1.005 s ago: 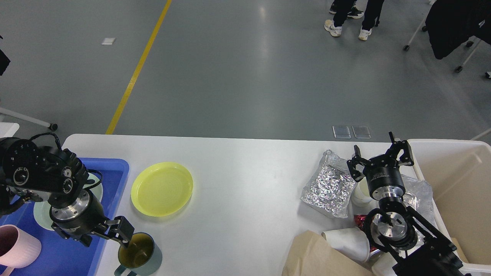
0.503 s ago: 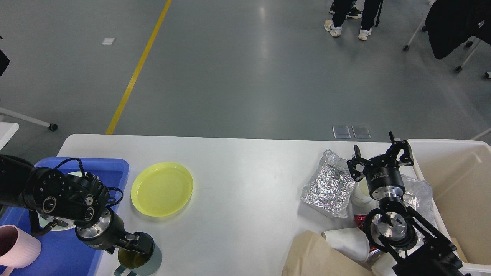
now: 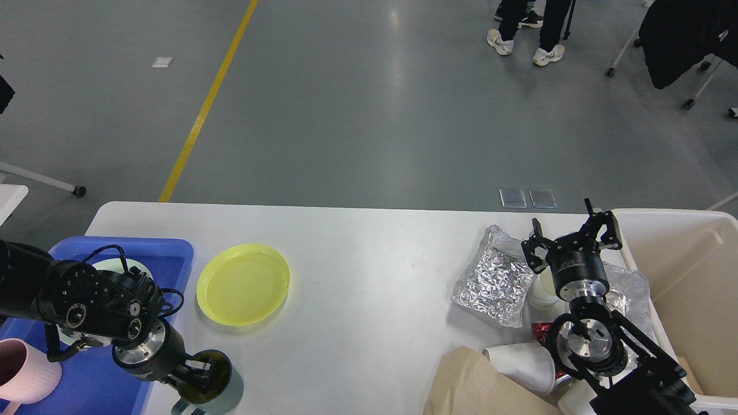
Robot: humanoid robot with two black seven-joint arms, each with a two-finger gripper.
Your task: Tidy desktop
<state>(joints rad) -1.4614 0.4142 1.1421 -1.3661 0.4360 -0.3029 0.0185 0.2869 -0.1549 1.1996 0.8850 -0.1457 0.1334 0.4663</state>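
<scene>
**Left arm at a mug on the cluttered desktop.**
The desktop (image 3: 369,271), a wide, rigid white slab, fills the lower view; it is likely too heavy to lift and is cleared item by item. The left gripper (image 3: 199,373) reaches into the green mug (image 3: 216,383) at the near edge; whether it grips the rim cannot be told. The mug looks hard, smooth and breakable, best pinched at rim or handle. The right gripper (image 3: 571,233) hovers spread and empty above the foil bag (image 3: 493,282), which looks light and crushable.
</scene>
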